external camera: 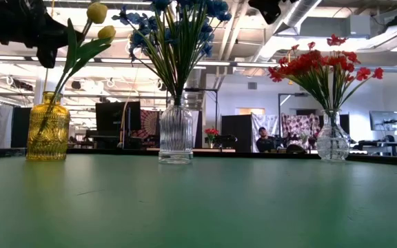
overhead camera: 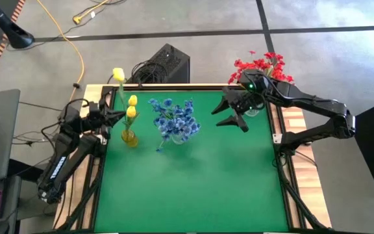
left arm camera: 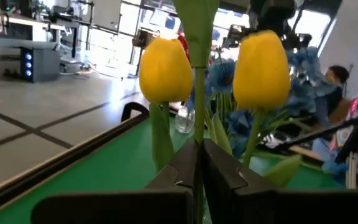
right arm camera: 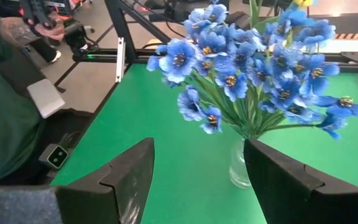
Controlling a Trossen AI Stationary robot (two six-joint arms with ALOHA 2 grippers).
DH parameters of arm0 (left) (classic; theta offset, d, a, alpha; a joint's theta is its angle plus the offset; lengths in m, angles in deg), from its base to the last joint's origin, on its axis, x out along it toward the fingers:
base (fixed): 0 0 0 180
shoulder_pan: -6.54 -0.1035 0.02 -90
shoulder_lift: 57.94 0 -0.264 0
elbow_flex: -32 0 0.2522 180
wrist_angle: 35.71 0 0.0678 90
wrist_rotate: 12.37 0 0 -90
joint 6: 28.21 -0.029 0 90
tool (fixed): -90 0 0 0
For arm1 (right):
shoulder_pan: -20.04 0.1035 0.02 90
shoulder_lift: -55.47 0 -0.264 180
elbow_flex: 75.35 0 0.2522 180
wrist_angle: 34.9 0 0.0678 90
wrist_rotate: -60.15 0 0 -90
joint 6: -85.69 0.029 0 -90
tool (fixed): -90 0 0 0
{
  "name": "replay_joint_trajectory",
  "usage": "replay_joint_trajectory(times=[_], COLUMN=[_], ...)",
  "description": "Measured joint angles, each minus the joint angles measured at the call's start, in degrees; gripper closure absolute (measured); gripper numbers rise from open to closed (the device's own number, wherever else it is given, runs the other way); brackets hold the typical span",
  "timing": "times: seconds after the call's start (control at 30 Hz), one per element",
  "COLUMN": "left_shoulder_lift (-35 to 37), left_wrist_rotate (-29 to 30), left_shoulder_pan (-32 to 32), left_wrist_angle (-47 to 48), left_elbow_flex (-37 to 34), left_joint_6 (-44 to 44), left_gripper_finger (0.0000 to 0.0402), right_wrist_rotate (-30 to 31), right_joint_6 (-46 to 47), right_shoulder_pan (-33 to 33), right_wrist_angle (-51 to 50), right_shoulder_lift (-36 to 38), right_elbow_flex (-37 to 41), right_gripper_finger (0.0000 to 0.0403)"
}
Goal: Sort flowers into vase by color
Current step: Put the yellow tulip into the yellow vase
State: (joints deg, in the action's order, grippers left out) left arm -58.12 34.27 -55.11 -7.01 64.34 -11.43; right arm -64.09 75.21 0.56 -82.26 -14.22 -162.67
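1. Here, my left gripper [left arm camera: 199, 163] is pinching a yellow flower [overhead camera: 118, 75] stem shut near the table's [overhead camera: 200, 188] far-left corner, above the yellow vase [overhead camera: 129, 137]; its bloom is cut off in my wrist view.
2. My right gripper [overhead camera: 231, 116] is hanging with jaws wide apart, holding nothing, near the far-right edge; the near half is lying open.
3. The low view is showing the red flowers [external camera: 324, 67] in their clear vase [external camera: 333, 141]; the blue flowers [right arm camera: 253, 68] are standing mid-table.
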Motion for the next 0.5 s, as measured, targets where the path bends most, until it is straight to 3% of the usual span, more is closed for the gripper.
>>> replay_joint_trajectory(times=[0.13, 0.5], left_shoulder_lift=[0.0, 0.0], left_wrist_rotate=[-1.8, -1.4], left_shoulder_pan=[0.0, 0.0], left_wrist_angle=[1.6, 1.6], left_elbow_flex=[0.0, 0.0], left_joint_6=[-4.2, -5.0], left_gripper_finger=[0.0401, 0.0401], right_wrist_rotate=[0.1, 0.2], right_joint_6=[0.0, 0.0], right_shoulder_pan=[0.1, -0.2], right_wrist_angle=[0.0, 2.6], right_shoulder_lift=[0.0, 0.0], right_elbow_flex=[0.0, 0.0], right_gripper_finger=[0.0127, 0.0127])
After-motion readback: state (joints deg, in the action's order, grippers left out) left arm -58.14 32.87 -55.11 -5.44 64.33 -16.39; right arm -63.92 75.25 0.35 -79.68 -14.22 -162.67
